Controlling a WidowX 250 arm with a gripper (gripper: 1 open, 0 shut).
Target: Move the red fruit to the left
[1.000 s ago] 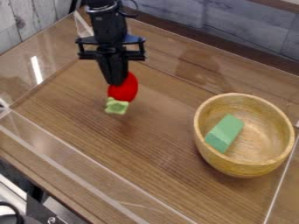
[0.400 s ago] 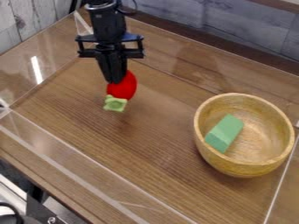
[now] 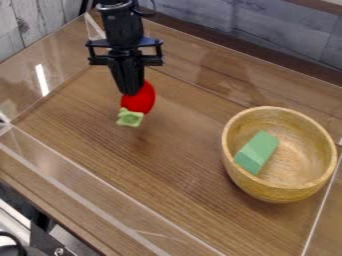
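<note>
The red fruit [image 3: 140,100] is a small glossy red oval with a light green leafy cap [image 3: 131,119] at its lower end. It stands on the wooden table left of centre, or just above it. My black gripper [image 3: 131,89] comes down from above, pointing steeply downward, and is shut on the fruit's upper part. Its fingers hide the top of the fruit.
A round wooden bowl [image 3: 242,176] sits at the right with a flat green block [image 3: 257,151] inside. Clear plastic walls [image 3: 47,70] ring the table, and a grey plank wall runs behind.
</note>
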